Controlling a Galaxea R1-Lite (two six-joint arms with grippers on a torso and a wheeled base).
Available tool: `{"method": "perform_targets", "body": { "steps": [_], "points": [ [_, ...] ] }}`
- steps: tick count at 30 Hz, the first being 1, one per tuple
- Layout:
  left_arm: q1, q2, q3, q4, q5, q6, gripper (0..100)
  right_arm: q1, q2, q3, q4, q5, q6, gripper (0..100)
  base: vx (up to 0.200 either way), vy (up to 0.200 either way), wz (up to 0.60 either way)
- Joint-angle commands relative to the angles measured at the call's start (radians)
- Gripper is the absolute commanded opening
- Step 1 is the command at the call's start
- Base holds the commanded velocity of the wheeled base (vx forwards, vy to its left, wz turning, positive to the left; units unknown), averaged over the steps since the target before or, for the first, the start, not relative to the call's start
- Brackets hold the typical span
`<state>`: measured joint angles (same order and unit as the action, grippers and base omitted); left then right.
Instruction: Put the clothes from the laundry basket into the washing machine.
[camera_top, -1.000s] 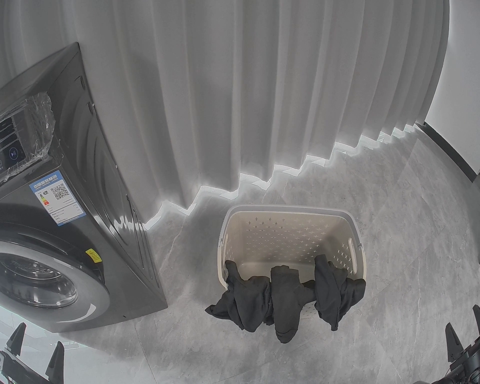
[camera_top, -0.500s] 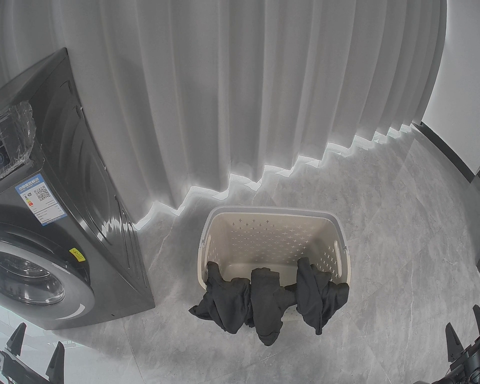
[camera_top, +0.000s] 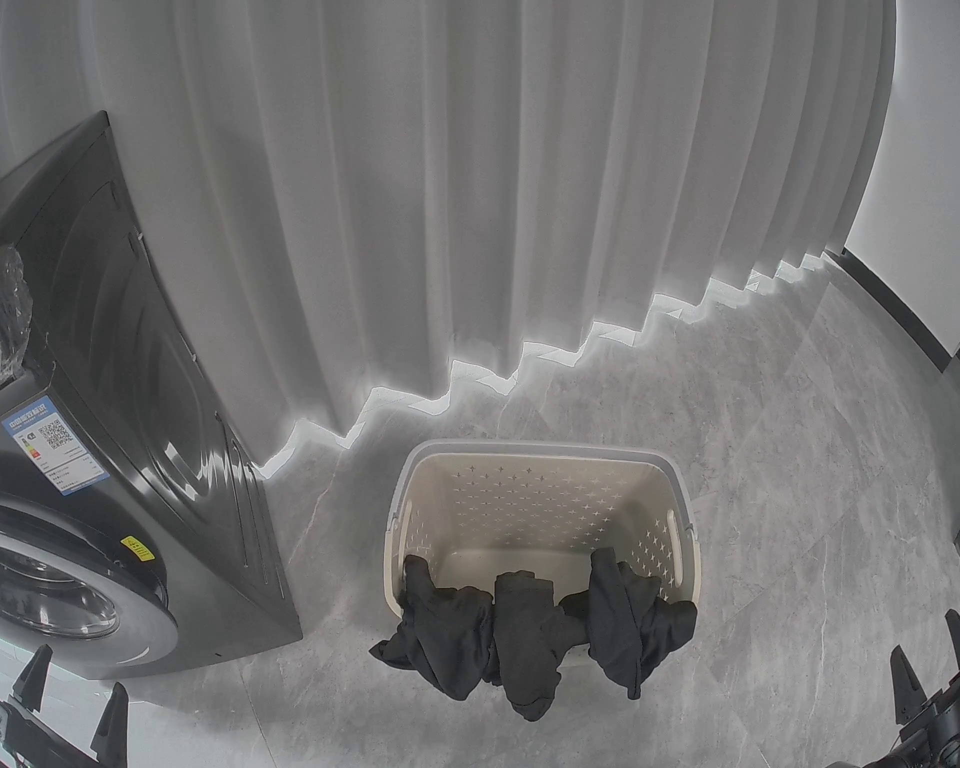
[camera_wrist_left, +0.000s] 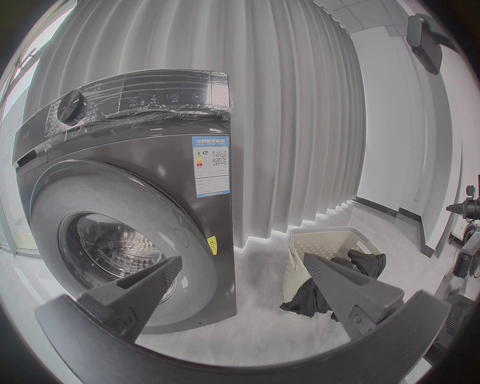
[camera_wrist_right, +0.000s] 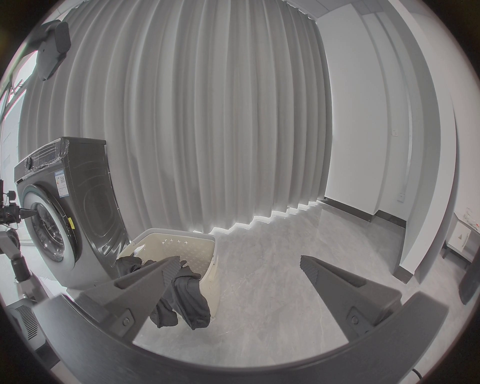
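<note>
Left gripper (camera_wrist_left: 241, 260) and right gripper (camera_wrist_right: 240, 260) gape (fingers (camera_wrist_left: 145, 290) empty).

The washing machine (camera_wrist_left: 150, 165) bears a blue-and-white label (camera_wrist_left: 211, 166), its print unreadable

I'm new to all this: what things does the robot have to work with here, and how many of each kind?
Washing machine: 1
Laundry basket: 1
Dark clothes, bunches draped over the basket's near rim: 3
Open grippers: 2, the left gripper and the right gripper
Total: 7
</note>
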<state>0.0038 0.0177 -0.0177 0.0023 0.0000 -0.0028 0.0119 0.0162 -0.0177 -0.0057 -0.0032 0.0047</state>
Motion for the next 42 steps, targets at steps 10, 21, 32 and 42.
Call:
{"method": "perform_targets", "body": {
  "steps": [10, 21, 32, 42],
  "points": [
    [0.001, -0.018, 0.018, 0.001, 0.000, 0.000, 100, 0.000, -0.016, 0.018, 0.000, -0.001, 0.000, 100, 0.040, 0.000, 0.00],
    [0.001, -0.018, 0.018, 0.001, 0.000, 0.001, 100, 0.000, -0.016, 0.018, 0.000, 0.000, 0.000, 100, 0.073, 0.000, 0.00],
    [0.001, -0.018, 0.018, 0.001, 0.000, 0.001, 100, 0.000, -0.016, 0.018, 0.000, -0.001, 0.000, 100, 0.000, 0.000, 0.00],
    [0.001, -0.018, 0.016, 0.001, 0.000, 0.001, 100, 0.000, -0.016, 0.018, 0.000, -0.001, 0.000, 100, 0.000, 0.000, 0.00]
  ]
}}
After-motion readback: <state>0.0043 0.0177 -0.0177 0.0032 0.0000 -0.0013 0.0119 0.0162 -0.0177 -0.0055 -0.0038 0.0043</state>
